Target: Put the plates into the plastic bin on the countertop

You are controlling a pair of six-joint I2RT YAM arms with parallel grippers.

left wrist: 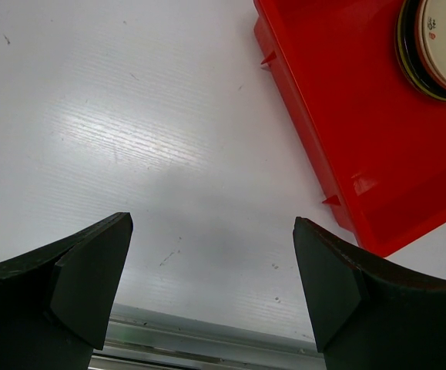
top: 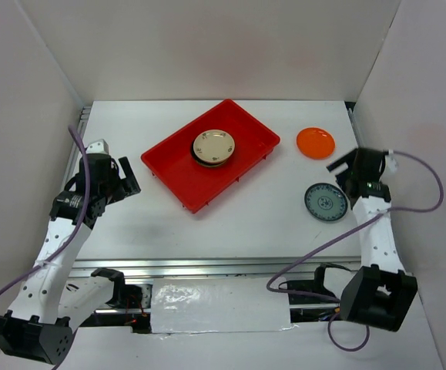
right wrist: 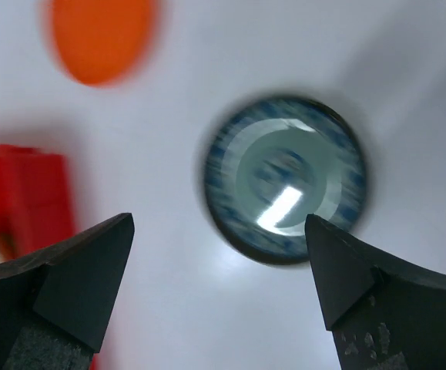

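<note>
The red plastic bin [top: 196,181] sits at an angle in the middle of the white countertop [top: 246,223]. Inside it is a stack of plates with a beige patterned plate [top: 213,146] on top; the ones below are mostly hidden. An orange plate [top: 316,142] and a blue-white patterned plate [top: 326,202] lie on the countertop to the bin's right. My left gripper [top: 130,179] is open and empty, left of the bin [left wrist: 346,116]. My right gripper [top: 342,173] is open and empty, hovering above the blue-white plate [right wrist: 284,181], between it and the orange plate [right wrist: 99,38].
White walls enclose the countertop on the left, back and right. A metal rail [top: 230,266] runs along the near edge. The stack [left wrist: 438,38] shows at the upper right of the left wrist view. A corner of the bin [right wrist: 22,185] shows at the left of the blurred right wrist view.
</note>
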